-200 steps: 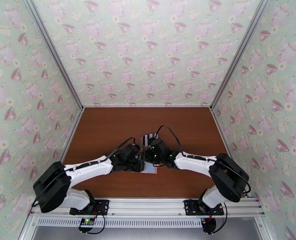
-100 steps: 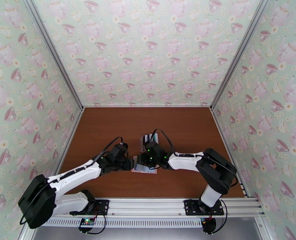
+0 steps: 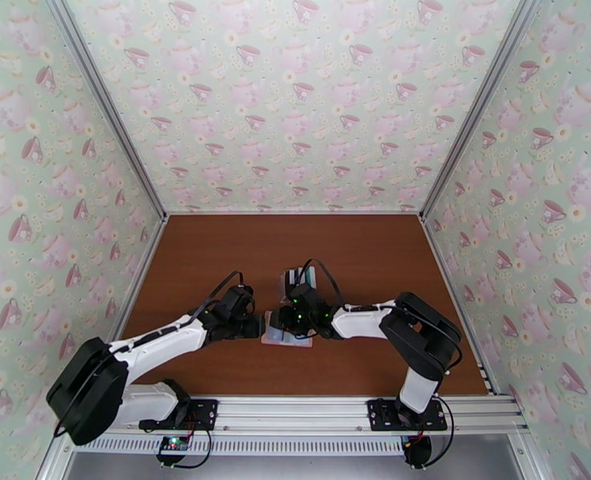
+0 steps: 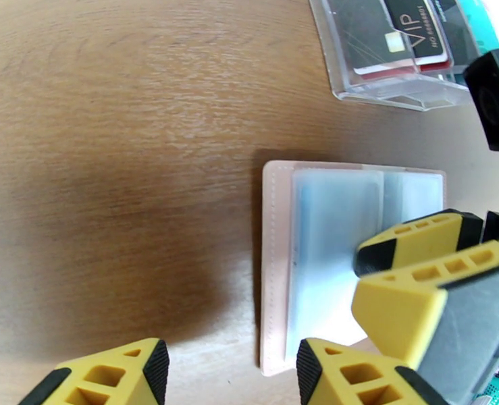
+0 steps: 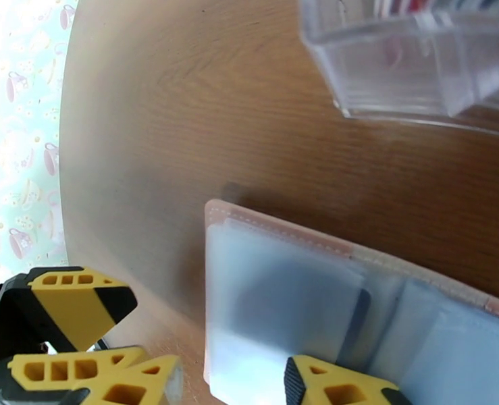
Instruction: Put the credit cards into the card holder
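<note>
Card holder (image 3: 285, 336) lies open and flat at mid-bench, nearer the front edge, with the clear card rack (image 3: 300, 277) just behind it. I see my right gripper (image 5: 232, 376) over its pockets, jaws apart. My left gripper (image 4: 229, 358) sits at its left edge, jaws apart and empty.

You had the top camera looking down from above the near edge over the whole table (image 3: 215, 258); both wrist cameras sat close, sharing the card holder (image 4: 274, 264).

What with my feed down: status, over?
Left hand open, empty, beside wallet. Right hand open over it. One dark card in a pocket. More cards in rack; nothing blocking.
</note>
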